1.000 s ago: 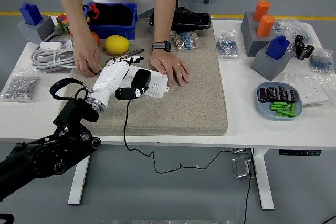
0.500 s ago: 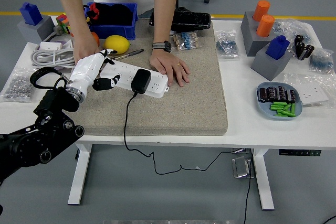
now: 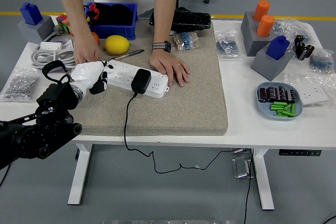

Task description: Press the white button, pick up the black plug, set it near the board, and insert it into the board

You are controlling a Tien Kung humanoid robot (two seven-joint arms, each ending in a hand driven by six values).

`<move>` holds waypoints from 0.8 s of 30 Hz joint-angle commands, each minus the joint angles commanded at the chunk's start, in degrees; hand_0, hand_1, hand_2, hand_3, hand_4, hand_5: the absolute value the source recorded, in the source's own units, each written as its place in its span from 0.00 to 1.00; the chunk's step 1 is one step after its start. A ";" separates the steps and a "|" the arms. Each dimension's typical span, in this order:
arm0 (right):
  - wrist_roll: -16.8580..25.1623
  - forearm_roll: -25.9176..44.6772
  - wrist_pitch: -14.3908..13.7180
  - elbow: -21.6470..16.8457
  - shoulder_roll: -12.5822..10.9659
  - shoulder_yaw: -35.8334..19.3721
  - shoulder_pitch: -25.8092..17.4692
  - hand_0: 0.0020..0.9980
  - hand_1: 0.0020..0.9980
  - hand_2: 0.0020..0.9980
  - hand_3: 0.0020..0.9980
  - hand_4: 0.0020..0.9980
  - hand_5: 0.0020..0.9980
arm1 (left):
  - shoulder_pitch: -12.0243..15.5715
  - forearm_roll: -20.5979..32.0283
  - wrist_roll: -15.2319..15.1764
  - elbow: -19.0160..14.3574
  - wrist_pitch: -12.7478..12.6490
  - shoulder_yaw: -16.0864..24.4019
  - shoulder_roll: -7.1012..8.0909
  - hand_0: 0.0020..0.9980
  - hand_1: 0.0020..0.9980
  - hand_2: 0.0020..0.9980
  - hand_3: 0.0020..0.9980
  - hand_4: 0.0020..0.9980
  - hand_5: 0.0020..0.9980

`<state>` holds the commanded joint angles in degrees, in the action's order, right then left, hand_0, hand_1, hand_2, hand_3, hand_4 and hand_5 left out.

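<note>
Black cable [image 3: 126, 129] hangs off the table's near edge at lower centre and climbs the tan mat [image 3: 194, 98] to the black plug [image 3: 140, 81], which already sits in the white power strip [image 3: 135, 76], left of the frame's centre. So the insertion looks done, and only the white button could be left, though I cannot make it out.

The robot's left hand [image 3: 90, 77], white-shelled, comes in from the lower left and lies at the strip's left end with its fingers loosely curled, holding nothing; whether it touches the strip I cannot tell. That end is probably where the switch sits, which would explain the hand's place there. The right arm is out of view.

Just beyond, a person steadies the board: 1 hand [image 3: 86, 53] rests by its left end, very close above the robot's hand, and the other hand [image 3: 170, 66] lies flat on the mat at its right end. That near hand crowds any press.

Further back at upper left lie a pen [image 3: 128, 54], a lemon [image 3: 116, 44] and a blue bin [image 3: 111, 20]. Well apart at right sit a blue plate [image 3: 279, 100] of small parts and grey blocks [image 3: 270, 59].
</note>
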<state>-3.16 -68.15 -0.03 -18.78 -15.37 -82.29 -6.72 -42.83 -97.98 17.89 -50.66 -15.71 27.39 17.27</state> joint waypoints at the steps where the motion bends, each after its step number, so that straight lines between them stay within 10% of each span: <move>1: 0.00 -0.01 0.01 -0.01 -0.02 0.00 0.02 0.86 0.73 0.72 0.69 0.86 0.47 | -0.33 0.15 0.11 0.24 0.30 -0.46 -0.08 0.32 0.11 0.15 0.78 0.00 0.00; 24: 0.00 0.10 0.05 0.05 -0.16 0.03 0.41 0.85 0.73 0.72 0.69 0.86 0.47 | -7.79 6.92 -0.30 10.62 1.15 -11.35 -4.42 0.30 0.10 0.13 0.78 0.00 0.00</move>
<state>-3.16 -68.05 0.02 -18.73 -15.53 -82.26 -6.31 -50.62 -91.06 17.59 -40.04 -14.56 16.04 12.85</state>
